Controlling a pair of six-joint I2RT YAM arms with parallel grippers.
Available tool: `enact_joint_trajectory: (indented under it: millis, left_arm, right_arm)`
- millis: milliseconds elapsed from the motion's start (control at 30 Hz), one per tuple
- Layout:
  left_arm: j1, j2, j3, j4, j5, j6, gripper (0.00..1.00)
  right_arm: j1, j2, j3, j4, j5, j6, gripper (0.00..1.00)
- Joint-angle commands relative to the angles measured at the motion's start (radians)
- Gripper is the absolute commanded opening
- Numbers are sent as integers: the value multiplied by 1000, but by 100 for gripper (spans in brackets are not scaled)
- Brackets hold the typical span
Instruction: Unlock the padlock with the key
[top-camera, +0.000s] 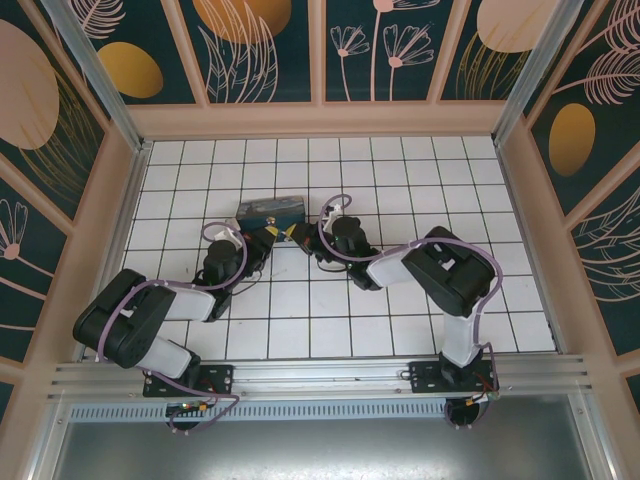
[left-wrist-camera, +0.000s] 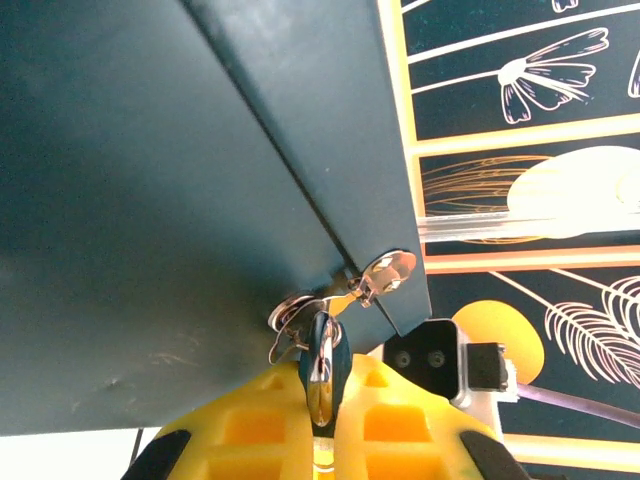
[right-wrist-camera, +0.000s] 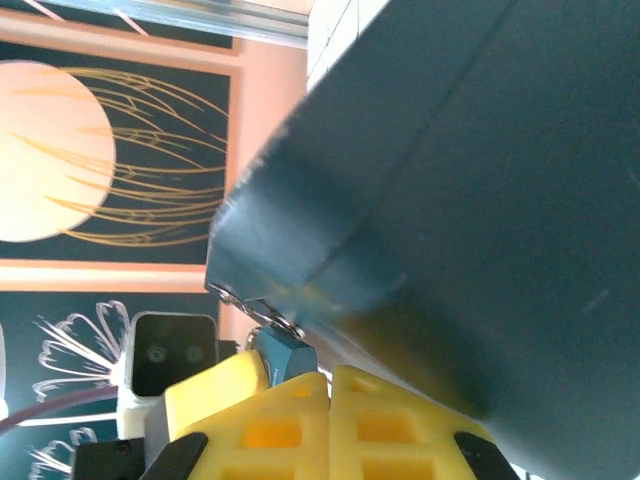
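The padlock (left-wrist-camera: 322, 365), a bluish body with a silvery edge, hangs by its thin shackle (left-wrist-camera: 288, 318) from the shiny hasp (left-wrist-camera: 388, 272) of a dark teal box (left-wrist-camera: 150, 200). My left gripper (left-wrist-camera: 322, 420) is shut on the padlock body. In the right wrist view the padlock (right-wrist-camera: 285, 352) sits just left of my right gripper (right-wrist-camera: 330, 378). That gripper is shut tight, with only a thin metal sliver of the key at its seam. From above, the left gripper (top-camera: 268, 236) and right gripper (top-camera: 303, 238) meet tip to tip below the box (top-camera: 270, 211).
The box lies on the white tiled floor (top-camera: 420, 180), towards the back left of centre. Peach-framed walls with flower panels (top-camera: 560, 150) close in the floor on three sides. An aluminium rail (top-camera: 320, 375) runs along the near edge by the arm bases.
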Motion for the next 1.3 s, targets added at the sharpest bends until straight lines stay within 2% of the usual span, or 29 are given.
enact_joint_trajectory:
  millis: [0, 300, 433, 500, 667, 767, 967, 1133, 1267]
  left_arm:
    - [-75, 19, -2, -27, 350, 44, 0]
    - [-75, 40, -13, 9, 389, 37, 0]
    - [-76, 35, -13, 3, 397, 37, 0]
    - [-76, 37, -13, 7, 397, 37, 0]
    - [-76, 52, -19, 41, 386, 14, 0]
    - [-76, 64, -22, 19, 352, 8, 0]
    - [-74, 64, -21, -71, 230, 24, 0]
    - [-68, 79, 2, -114, 204, 52, 0]
    - [-62, 102, 23, -122, 207, 66, 0]
  right_arm:
    - [39, -32, 100, 329, -132, 56, 0]
    - [-14, -82, 131, -8, -194, -213, 0]
    - [-27, -104, 124, -100, -193, -309, 0]
    - [-36, -97, 109, -57, -206, -267, 0]
    - [-33, -12, 99, 235, -267, -40, 0]
    - [-23, -22, 121, 167, -257, -74, 0]
    - [-41, -134, 47, -24, -186, -177, 33]
    - [-41, -209, -32, -134, -161, -218, 60]
    - [-34, -275, -97, -272, -130, -275, 72]
